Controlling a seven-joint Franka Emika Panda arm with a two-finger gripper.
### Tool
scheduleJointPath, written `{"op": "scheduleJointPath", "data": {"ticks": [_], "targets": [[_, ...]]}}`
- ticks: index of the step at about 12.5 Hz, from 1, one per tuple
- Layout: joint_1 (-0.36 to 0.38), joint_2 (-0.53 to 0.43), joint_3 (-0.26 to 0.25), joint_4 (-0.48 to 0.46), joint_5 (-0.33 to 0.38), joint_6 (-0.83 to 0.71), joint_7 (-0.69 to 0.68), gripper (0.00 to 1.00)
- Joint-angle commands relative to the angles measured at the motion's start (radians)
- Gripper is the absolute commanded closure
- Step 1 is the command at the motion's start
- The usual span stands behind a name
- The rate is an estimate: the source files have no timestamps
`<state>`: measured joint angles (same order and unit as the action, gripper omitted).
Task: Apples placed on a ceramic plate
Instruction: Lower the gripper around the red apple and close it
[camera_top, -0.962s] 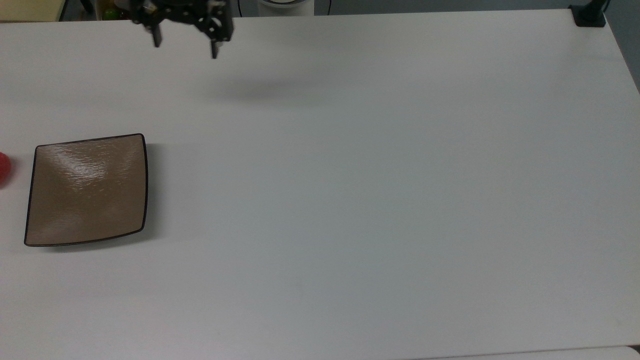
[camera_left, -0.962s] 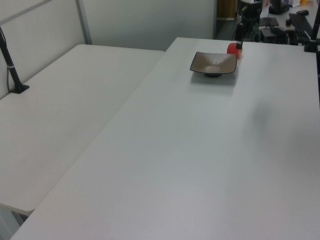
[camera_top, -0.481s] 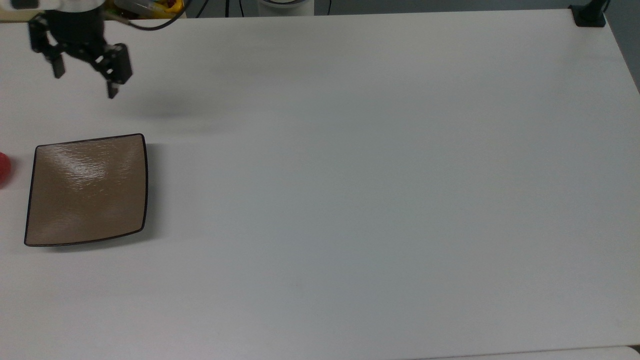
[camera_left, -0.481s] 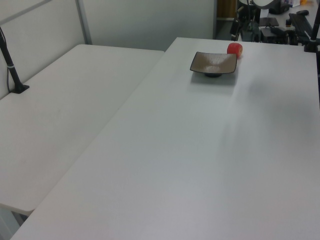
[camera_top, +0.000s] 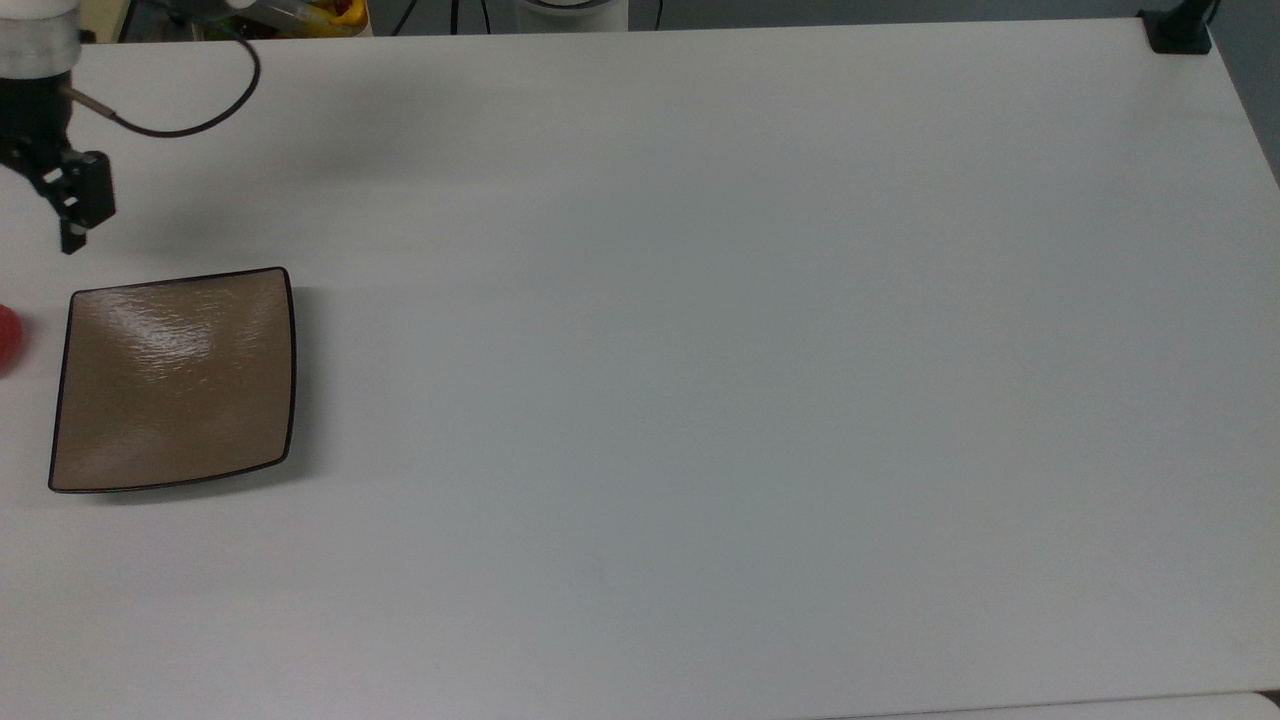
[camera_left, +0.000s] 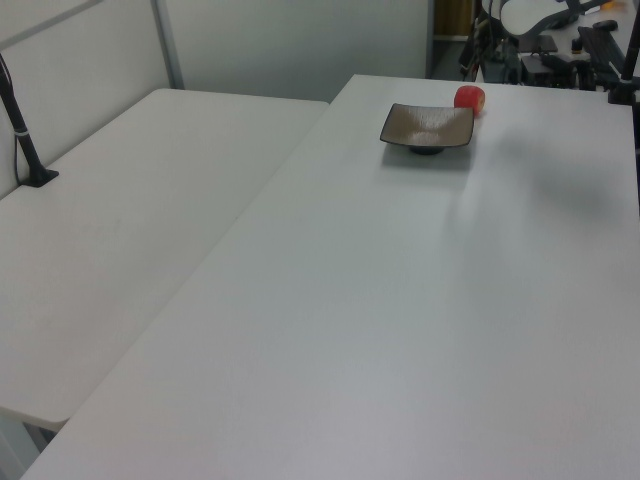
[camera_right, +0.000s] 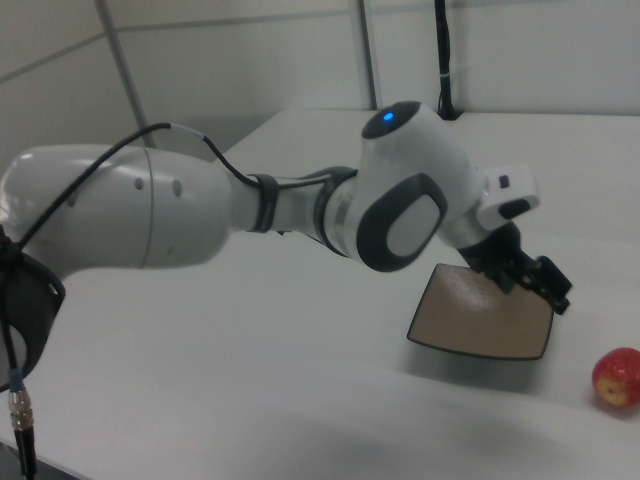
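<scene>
Red and small, the apple (camera_right: 617, 378) is sitting on the white worktop (camera_top: 700, 400), just beside the plate (camera_top: 175, 380) but not on it. In the top view it is peeking in at the left edge (camera_top: 6, 338), below the jaws (camera_top: 45, 215) and to the left of the plate. The tan-brown square plate is lying flat and bare, just below the jaws in the top view. In the right view the jaws (camera_right: 535, 285) are hovering over the plate's far edge (camera_right: 480, 325), with the apple lower and further right. The jaws are spread wide; nothing is showing in their grip. The white arm (camera_right: 250, 215) is reaching across the worktop.
</scene>
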<state>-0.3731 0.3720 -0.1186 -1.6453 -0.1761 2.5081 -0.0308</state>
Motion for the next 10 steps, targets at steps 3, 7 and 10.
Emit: {"op": "scheduleJointPath", "data": {"ticks": [3, 7, 10], "targets": [[-0.056, 0.16, -0.033, 0.075, 0.0, 0.197, 0.006, 0.0], [-0.095, 0.29, -0.033, 0.163, 0.003, 0.293, 0.046, 0.0], [-0.098, 0.346, -0.038, 0.205, 0.003, 0.308, 0.065, 0.0]]}}
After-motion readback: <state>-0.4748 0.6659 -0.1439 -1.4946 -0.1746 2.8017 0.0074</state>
